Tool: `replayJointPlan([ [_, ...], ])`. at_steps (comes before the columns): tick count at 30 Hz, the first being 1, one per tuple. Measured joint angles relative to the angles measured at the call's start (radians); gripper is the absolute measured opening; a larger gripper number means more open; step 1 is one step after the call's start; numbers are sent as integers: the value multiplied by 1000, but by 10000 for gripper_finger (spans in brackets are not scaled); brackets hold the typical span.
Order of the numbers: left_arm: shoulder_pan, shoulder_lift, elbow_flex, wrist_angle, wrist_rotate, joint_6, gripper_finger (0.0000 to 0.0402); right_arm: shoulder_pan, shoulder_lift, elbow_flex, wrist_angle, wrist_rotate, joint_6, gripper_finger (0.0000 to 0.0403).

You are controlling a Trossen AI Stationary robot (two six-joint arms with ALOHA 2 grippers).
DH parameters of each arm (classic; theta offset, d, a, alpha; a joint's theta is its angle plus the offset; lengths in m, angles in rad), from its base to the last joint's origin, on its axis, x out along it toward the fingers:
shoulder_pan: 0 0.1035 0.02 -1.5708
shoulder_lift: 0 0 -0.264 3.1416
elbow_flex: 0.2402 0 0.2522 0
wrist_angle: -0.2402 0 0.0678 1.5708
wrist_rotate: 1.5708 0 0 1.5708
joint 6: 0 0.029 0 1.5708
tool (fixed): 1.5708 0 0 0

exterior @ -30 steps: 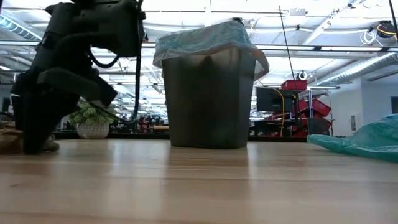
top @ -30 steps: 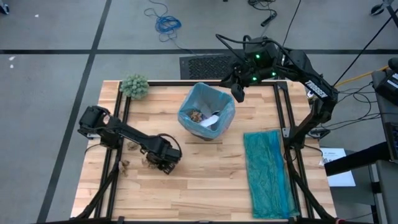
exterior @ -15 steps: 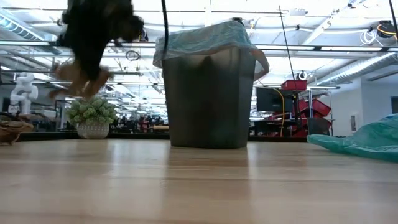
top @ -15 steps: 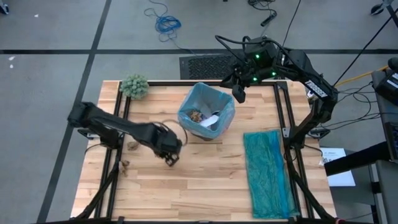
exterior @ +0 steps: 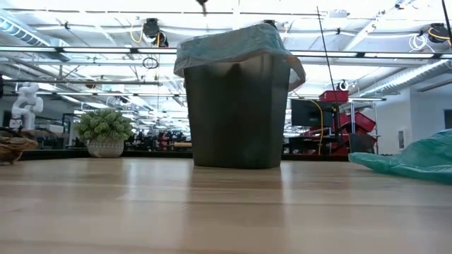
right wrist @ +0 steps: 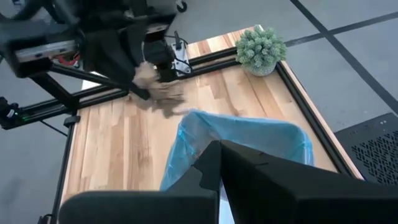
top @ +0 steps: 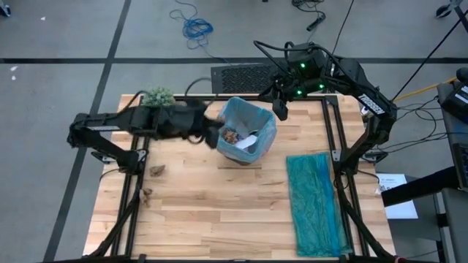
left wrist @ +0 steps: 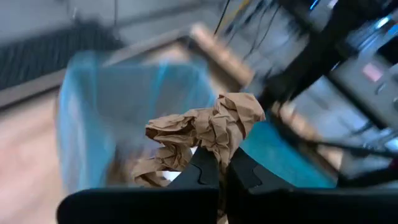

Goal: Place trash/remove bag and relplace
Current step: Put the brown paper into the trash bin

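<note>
Brown wad (left wrist: 208,127) came up off table in half a second, left gripper (left wrist: 217,168) clamped shut on it, at left rim of blue bag (top: 265,124). I reckoned drop was next. Right gripper (top: 280,109) waited far side, fingers closed, empty. Two scraps (top: 156,170) remained.

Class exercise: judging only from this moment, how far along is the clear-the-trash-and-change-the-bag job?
Done: some scraps already lie inside the translucent light-blue bin liner. In hand: the left gripper, shut on a crumpled brown paper wad, is at the bin's rim. Left: two brown wads remain on the wooden table, the liner is not yet removed, and the folded teal bag lies unused. The right gripper waits beside the bin.
</note>
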Motion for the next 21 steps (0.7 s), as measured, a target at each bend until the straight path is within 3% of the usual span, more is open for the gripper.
replayJointPlan([
  [7,134,117,7,101,59,130,16,1,0,0,1,0,6,0],
  [13,186,197,7,97,241,140,100,2,-2,0,1,0,11,0],
  [17,199,221,7,90,285,158,160,2,-2,0,-4,0,11,0],
  [21,221,217,8,77,314,156,196,2,-2,0,-4,0,6,0],
])
